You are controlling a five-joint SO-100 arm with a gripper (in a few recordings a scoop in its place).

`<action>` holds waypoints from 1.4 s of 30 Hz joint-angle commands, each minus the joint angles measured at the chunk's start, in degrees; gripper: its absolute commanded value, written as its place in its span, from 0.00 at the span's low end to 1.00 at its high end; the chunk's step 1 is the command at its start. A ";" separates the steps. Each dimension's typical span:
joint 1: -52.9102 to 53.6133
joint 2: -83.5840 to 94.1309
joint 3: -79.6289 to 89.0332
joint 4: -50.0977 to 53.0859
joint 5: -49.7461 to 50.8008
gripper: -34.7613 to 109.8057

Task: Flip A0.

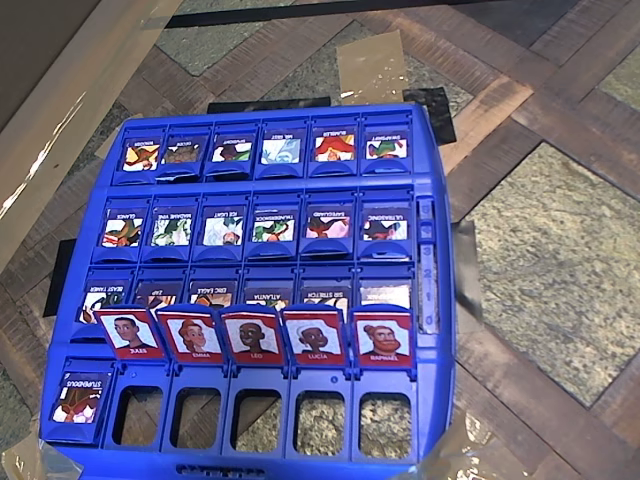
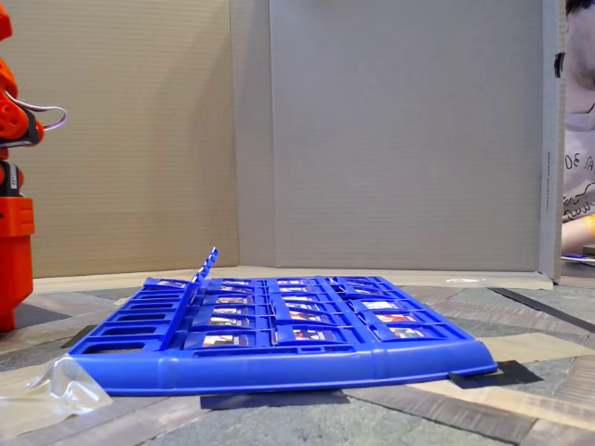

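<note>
The blue board point(image 1: 444, 180) lies flat, with four rows of six flaps. In the overhead view's bottom row, five red-framed flaps point(image 1: 255, 335) stand up (Jules, Emma, Leo, Lucia, Raphael), with their slots open below them. The leftmost flap point(image 1: 78, 397) lies down, like every flap in the upper three rows.

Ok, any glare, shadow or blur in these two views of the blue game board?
Overhead view: glare streaks on the brown cardboard wall and the shiny tape patch beyond the blue plastic game board; raised red-framed cards read sharply, flat cards softer. Fixed view: even light, dark shadow under the board's front edge, a glint on crumpled clear tape; orange robot arm cropped at left.
</note>
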 commanded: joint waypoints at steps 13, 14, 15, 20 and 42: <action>-0.88 -0.70 0.09 -0.09 12.39 0.28; -0.88 -0.70 0.09 -0.09 14.41 0.28; -0.88 -0.70 0.09 -0.09 16.61 0.28; -0.88 -0.70 0.09 -0.09 28.83 0.28; -0.97 -0.62 0.09 -0.09 115.31 0.28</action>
